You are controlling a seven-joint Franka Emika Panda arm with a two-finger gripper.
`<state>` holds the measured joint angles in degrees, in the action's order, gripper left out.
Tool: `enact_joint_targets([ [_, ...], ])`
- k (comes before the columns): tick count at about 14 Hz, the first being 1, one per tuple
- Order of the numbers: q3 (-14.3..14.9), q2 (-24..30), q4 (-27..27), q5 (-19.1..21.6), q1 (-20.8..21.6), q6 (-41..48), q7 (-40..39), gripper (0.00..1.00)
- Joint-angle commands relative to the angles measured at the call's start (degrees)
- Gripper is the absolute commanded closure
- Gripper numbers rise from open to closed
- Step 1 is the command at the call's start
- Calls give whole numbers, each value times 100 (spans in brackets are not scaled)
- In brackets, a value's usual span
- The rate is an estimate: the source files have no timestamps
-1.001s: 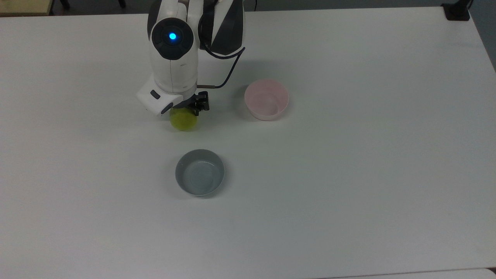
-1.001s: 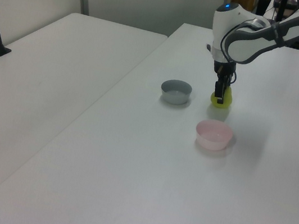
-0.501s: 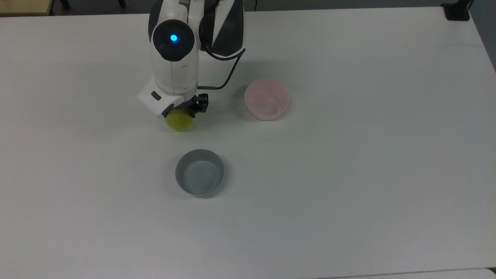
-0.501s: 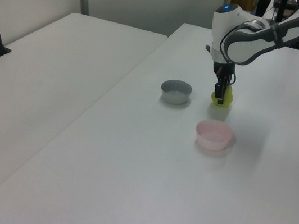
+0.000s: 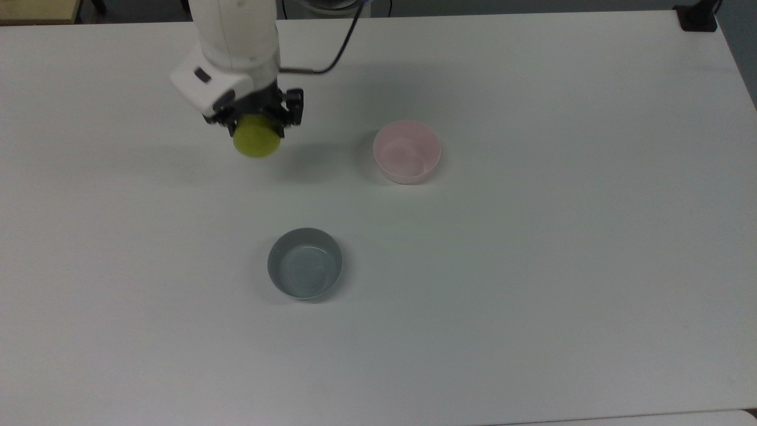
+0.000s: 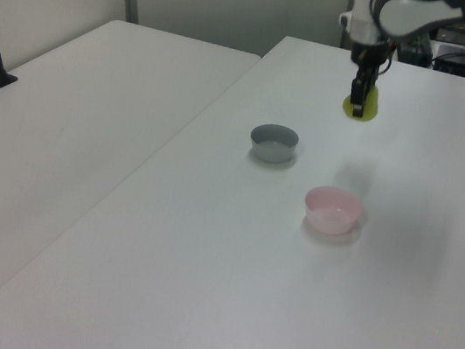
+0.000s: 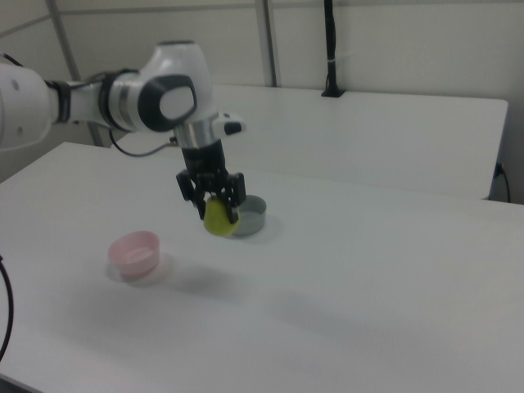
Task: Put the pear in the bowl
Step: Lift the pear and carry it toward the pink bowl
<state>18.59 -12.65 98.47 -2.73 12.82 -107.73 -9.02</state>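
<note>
Counting now: 1 pear (image 5: pixel 256 136), sitting approx. 9 o'clock from the pink bowl (image 5: pixel 407 152) in the top view. 2 bowls showing in total: 1 pink, 1 grey-blue bowl (image 5: pixel 305 263) at approx. 7 o'clock from the pink one. 1 robot arm (image 7: pixel 123 98) w/ 1 gripper (image 5: pixel 255 120). 2 white tables (image 6: pixel 222 297) standing side by side in the left view.
</note>
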Motion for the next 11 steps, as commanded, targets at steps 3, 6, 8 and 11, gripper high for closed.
enact_joint_targets([
  [3, 39, 254, -143, 114, 516, 375, 240, 69],
  [6, 39, 289, -135, 123, 1229, 375, 672, 68],
  [8, 13, 281, -108, 123, 1660, 366, 918, 68],
  [11, -40, 211, -21, 123, 1925, 331, 1113, 67],
])
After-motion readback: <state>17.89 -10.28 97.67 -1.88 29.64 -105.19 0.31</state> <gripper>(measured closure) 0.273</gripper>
